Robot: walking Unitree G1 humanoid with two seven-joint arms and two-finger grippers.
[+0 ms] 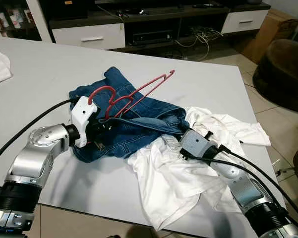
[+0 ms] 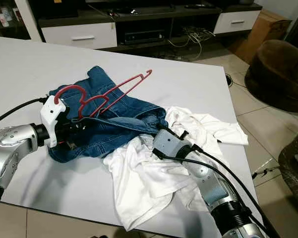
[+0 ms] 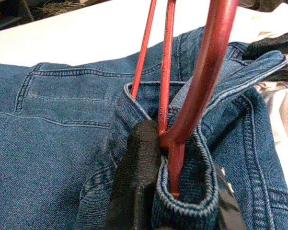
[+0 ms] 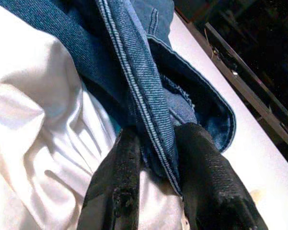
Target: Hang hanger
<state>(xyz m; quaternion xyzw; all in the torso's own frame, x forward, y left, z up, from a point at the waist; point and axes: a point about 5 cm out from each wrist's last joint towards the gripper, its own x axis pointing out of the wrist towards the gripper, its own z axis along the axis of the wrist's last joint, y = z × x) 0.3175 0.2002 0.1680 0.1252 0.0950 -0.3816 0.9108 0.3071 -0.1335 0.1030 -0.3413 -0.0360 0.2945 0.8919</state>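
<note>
The red hanger (image 1: 134, 96) and jeans (image 1: 131, 126) waistband are pinched together by the left gripper (image 3: 175, 187), while the waistband's far end is clamped taut by the right gripper (image 4: 155, 158), apparently for threading.

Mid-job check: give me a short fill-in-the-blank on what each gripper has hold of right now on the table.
1. The left gripper is shut on the waistband of the jeans together with the red ____.
2. The right gripper pinches a fold of ____ fabric.
3. Beside the jeans, under the right arm, lies a ____ shirt.
4. All the clothing rests on a white ____.

Missing words: hanger; denim; white; table
</note>
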